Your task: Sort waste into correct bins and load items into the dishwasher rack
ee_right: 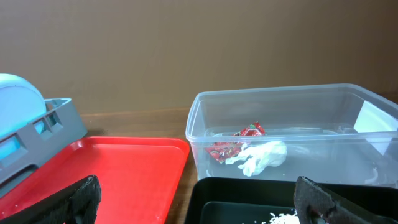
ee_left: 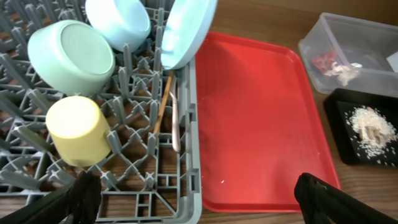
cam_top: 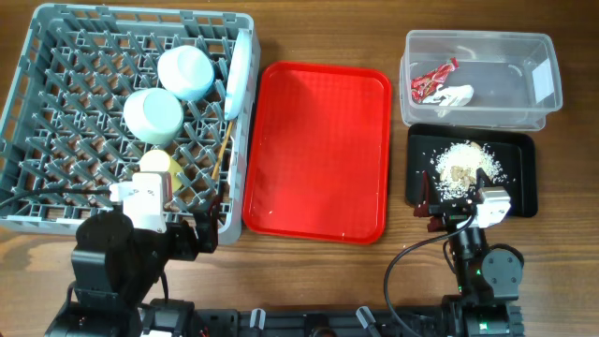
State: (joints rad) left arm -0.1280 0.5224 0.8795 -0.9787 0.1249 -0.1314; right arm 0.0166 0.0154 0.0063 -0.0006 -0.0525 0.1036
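Note:
The grey dishwasher rack point(cam_top: 28, 112) holds a light blue bowl point(cam_top: 185, 72), a pale green bowl point(cam_top: 153, 115), a small yellow cup point(cam_top: 155, 164), a light blue plate point(cam_top: 241, 70) standing on edge, and wooden chopsticks point(cam_top: 223, 150). A white fork point(ee_left: 175, 127) lies beside the chopsticks point(ee_left: 163, 106). The clear tub point(cam_top: 477, 36) holds the red-and-white wrapper point(cam_top: 432, 81) and the white napkin point(cam_top: 456, 95). The black tray point(cam_top: 519, 187) holds rice scraps point(cam_top: 463, 164). My left gripper point(cam_top: 204, 232) is open and empty at the rack's front right corner. My right gripper point(cam_top: 454, 211) is open and empty at the black tray's front edge.
The flat red tray point(cam_top: 318, 150) lies between the rack and the bins, with a few tiny crumbs on it. The wooden table's front edge is just behind both arm bases.

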